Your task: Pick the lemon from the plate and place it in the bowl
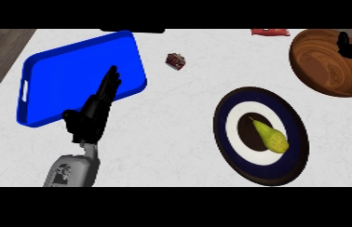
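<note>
Left robot hand [93, 110] open; fruit [270, 136] on plate [232, 138].

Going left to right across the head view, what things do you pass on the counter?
Blue tray → left hand → small dark red object → dark blue plate holding the yellow-green fruit → wooden bowl.

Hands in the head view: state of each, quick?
Left hand: open, fingers straight, holding nothing, over the blue rectangular tray.
Right hand: only a black sliver shows at the brown wooden bowl; cannot be told.
</note>
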Action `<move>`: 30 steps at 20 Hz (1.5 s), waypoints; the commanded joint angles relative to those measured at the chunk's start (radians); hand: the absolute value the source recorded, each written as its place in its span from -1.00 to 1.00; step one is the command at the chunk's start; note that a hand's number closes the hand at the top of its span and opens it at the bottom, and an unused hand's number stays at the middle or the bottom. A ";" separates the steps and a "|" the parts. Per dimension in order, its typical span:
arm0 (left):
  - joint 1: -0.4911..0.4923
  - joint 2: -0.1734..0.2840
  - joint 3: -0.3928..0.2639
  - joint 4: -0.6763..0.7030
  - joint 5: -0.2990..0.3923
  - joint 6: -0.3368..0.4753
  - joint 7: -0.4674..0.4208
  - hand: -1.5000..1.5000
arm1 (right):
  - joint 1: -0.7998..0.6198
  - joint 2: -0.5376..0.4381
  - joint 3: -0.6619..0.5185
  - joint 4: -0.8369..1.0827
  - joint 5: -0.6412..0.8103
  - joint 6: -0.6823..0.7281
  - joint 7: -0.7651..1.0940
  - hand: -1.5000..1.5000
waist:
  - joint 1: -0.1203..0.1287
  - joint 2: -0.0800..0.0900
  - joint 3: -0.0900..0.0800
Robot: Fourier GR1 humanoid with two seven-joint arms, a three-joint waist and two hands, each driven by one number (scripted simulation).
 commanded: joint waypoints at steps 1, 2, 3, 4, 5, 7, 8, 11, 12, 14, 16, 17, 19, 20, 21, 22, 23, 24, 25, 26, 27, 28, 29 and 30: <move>0.061 0.007 -0.020 -0.064 0.005 -0.019 0.006 0.00 | -0.012 0.005 -0.039 0.170 -0.024 0.045 -0.048 1.00 | 0.022 0.002 0.002; 0.006 0.007 -0.005 -0.015 0.011 -0.022 0.005 0.00 | -0.048 0.014 -0.028 0.202 -0.010 0.057 -0.044 1.00 | 0.013 0.004 0.001; 0.003 0.038 0.027 -0.051 0.026 -0.028 0.039 0.00 | -0.033 -0.008 -0.029 0.223 -0.011 0.095 -0.069 -1.00 | 0.011 0.002 0.001; 0.025 0.013 0.002 -0.022 0.013 -0.021 -0.003 0.00 | -0.035 -0.011 -0.027 0.243 -0.015 0.138 -0.100 -1.00 | 0.016 0.007 0.002; -0.014 0.003 -0.002 -0.024 0.006 -0.009 0.027 0.00 | -0.031 -0.013 -0.038 0.259 -0.028 0.165 -0.139 -1.00 | 0.015 0.009 0.003; 0.015 0.001 -0.018 -0.032 -0.008 -0.009 0.000 0.00 | -0.030 0.001 -0.024 0.285 -0.011 0.168 -0.190 -1.00 | 0.020 0.008 0.003; 0.004 -0.011 -0.019 -0.020 -0.012 0.005 0.011 0.00 | -0.022 -0.008 -0.045 0.293 -0.033 0.190 -0.238 -1.00 | 0.019 0.011 0.004; 0.015 -0.005 -0.019 -0.022 -0.004 -0.009 0.014 0.00 | -0.063 -0.010 -0.107 0.316 -0.093 0.232 -0.278 -1.00 | 0.016 0.007 0.004; -0.013 -0.008 -0.002 0.020 -0.004 0.000 -0.012 0.00 | -0.086 -0.010 -0.119 0.324 -0.102 0.234 -0.272 -1.00 | 0.014 0.011 0.003; -0.010 0.009 0.019 0.008 0.015 -0.014 -0.012 0.00 | -0.105 0.012 -0.165 0.324 -0.145 0.210 -0.289 -1.00 | 0.012 0.008 0.002; 0.020 0.011 -0.001 -0.014 0.009 -0.026 0.000 0.00 | -0.109 -0.031 -0.203 0.340 -0.179 0.241 -0.304 -1.00 | 0.007 0.002 0.002; -0.030 0.024 0.028 0.036 -0.001 -0.010 -0.020 0.00 | -0.035 -0.078 -0.211 0.339 -0.185 0.264 -0.402 -1.00 | -0.014 0.005 0.003; 0.019 -0.010 -0.001 0.002 0.004 -0.004 -0.011 0.00 | -0.122 -0.069 -0.245 0.367 -0.219 0.298 -0.296 -1.00 | 0.001 0.000 0.001; -0.005 0.016 0.024 0.012 0.015 -0.017 -0.006 0.00 | -0.141 -0.077 -0.256 0.380 -0.228 0.302 -0.263 -1.00 | 0.003 0.002 0.001; -0.038 0.002 0.015 0.012 0.011 -0.008 0.031 0.00 | -0.134 -0.106 -0.261 0.396 -0.232 0.348 -0.256 -1.00 | 0.000 0.003 0.002; -0.004 0.001 -0.012 -0.057 -0.003 -0.005 0.053 0.00 | -0.101 -0.113 -0.268 0.410 -0.235 0.337 -0.267 -1.00 | 0.010 0.003 0.003; -0.032 -0.019 -0.001 0.013 -0.009 0.016 0.019 0.00 | -0.136 -0.128 -0.273 0.414 -0.245 0.391 -0.225 -1.00 | -0.001 0.003 0.002; -0.004 -0.008 -0.006 -0.037 -0.001 0.002 0.030 0.00 | -0.115 -0.148 -0.283 0.424 -0.253 0.413 -0.238 -1.00 | 0.007 0.003 0.003; 0.005 -0.003 0.009 0.027 0.002 -0.006 -0.019 0.00 | -0.100 -0.161 -0.291 0.421 -0.263 0.447 -0.259 -1.00 | -0.004 0.004 0.002; 0.006 0.014 0.019 -0.008 0.002 -0.004 0.009 0.00 | -0.114 -0.184 -0.297 0.430 -0.269 0.471 -0.222 -1.00 | 0.003 0.003 0.002; 0.045 -0.022 -0.027 0.002 -0.019 0.001 -0.046 0.00 | -0.095 -0.213 -0.313 0.441 -0.286 0.530 -0.232 -1.00 | -0.003 0.003 0.002; 0.039 0.003 -0.002 -0.025 -0.004 -0.006 -0.009 0.00 | -0.089 -0.243 -0.331 0.452 -0.305 0.584 -0.231 -1.00 | 0.002 0.003 0.004; -0.001 -0.003 -0.001 -0.001 -0.004 -0.006 -0.011 0.00 | -0.102 -0.236 -0.330 0.445 -0.306 0.589 -0.214 -1.00 | -0.001 0.005 0.003; 0.015 -0.007 -0.005 -0.017 -0.012 0.006 -0.017 0.00 | -0.053 -0.259 -0.326 0.446 -0.303 0.624 -0.242 -1.00 | -0.005 0.004 0.004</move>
